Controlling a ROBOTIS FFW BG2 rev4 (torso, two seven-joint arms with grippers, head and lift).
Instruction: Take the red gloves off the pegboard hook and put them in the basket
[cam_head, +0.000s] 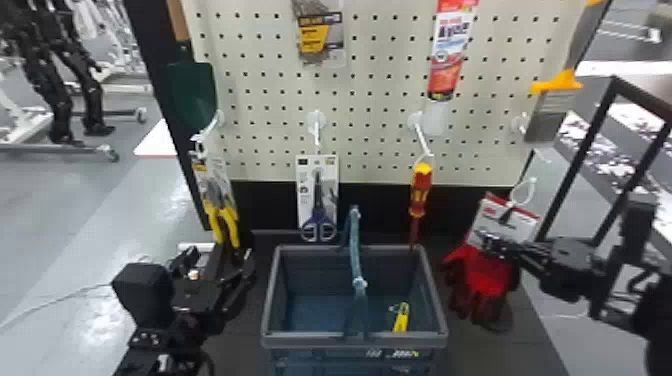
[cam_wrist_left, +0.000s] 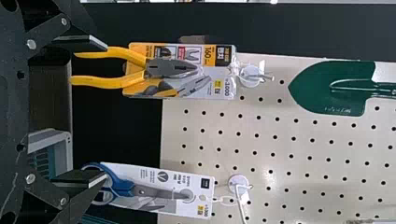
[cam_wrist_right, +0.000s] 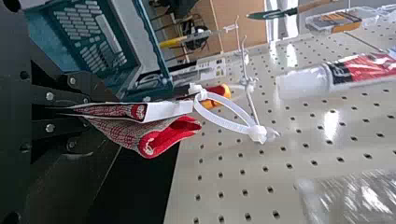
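Looks like the unhook step is done or nearly so, transfer next. Right gripper (cam_head: 490, 243) is clamped on the red gloves (cam_head: 484, 277) near their card, off the basket's 3 o'clock side. White loop (cam_head: 532, 181) at the card's 1 o'clock corner looks clear of the hook (cam_head: 521, 124) on the pegboard (cam_head: 375, 100), which is farther up at 1 o'clock; I read it as free. Next: confirm the loop is clear, lift so the dangling fingers pass over the rim, swing toward 9 o'clock over the basket (cam_head: 310, 341), lower, release. Watch the upright handle (cam_head: 355, 250) across the middle, could snag the loop; aim for the 3 o'clock half, where the yellow item (cam_head: 401, 317) lies. Screwdriver (cam_head: 421, 192) hangs at the gloves' 11 o'clock, so don't cut high. Left gripper (cam_wrist_left: 103, 111) is spread and empty, around the basket's 9 to 10 o'clock, not needed.
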